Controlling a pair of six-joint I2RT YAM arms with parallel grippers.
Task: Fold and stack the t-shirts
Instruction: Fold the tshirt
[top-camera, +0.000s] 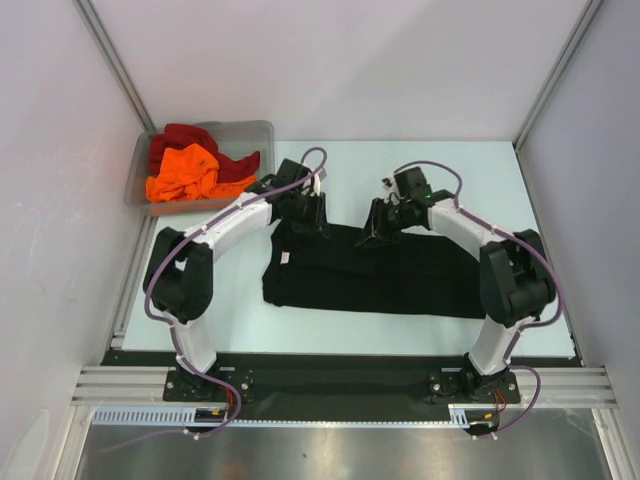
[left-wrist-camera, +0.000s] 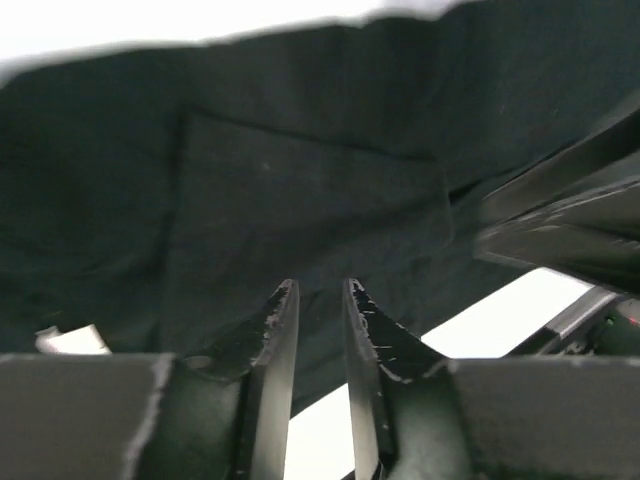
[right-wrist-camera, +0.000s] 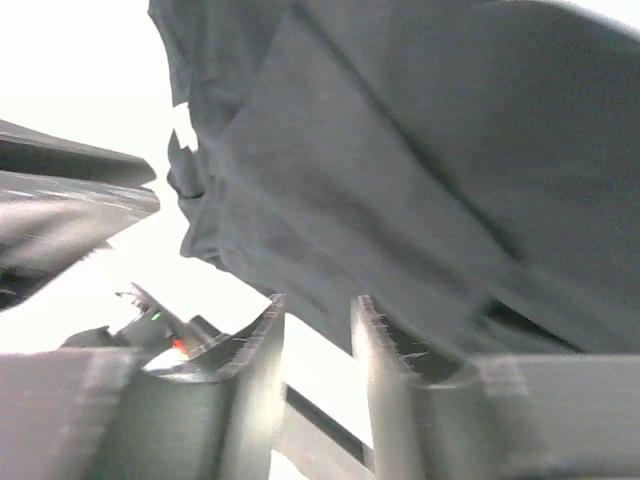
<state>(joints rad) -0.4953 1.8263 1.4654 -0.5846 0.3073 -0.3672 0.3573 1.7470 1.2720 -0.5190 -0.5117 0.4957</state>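
Observation:
The black t-shirt (top-camera: 370, 275) lies folded into a wide band across the middle of the table. My left gripper (top-camera: 305, 222) is at its far left corner and my right gripper (top-camera: 385, 228) is at its far edge, where the cloth lies below it. In the left wrist view the fingers (left-wrist-camera: 320, 290) stand close together with the black cloth (left-wrist-camera: 300, 180) between the tips. In the right wrist view the gripper (right-wrist-camera: 318, 300) is open over the shirt's edge (right-wrist-camera: 400, 150), which lies on the white table. The orange t-shirt (top-camera: 185, 172) and dark red t-shirt (top-camera: 185, 135) lie crumpled in the bin.
The clear grey plastic bin (top-camera: 255, 128) stands at the far left corner of the table. White walls close in the left, right and back. A metal rail runs along the near edge by the arm bases.

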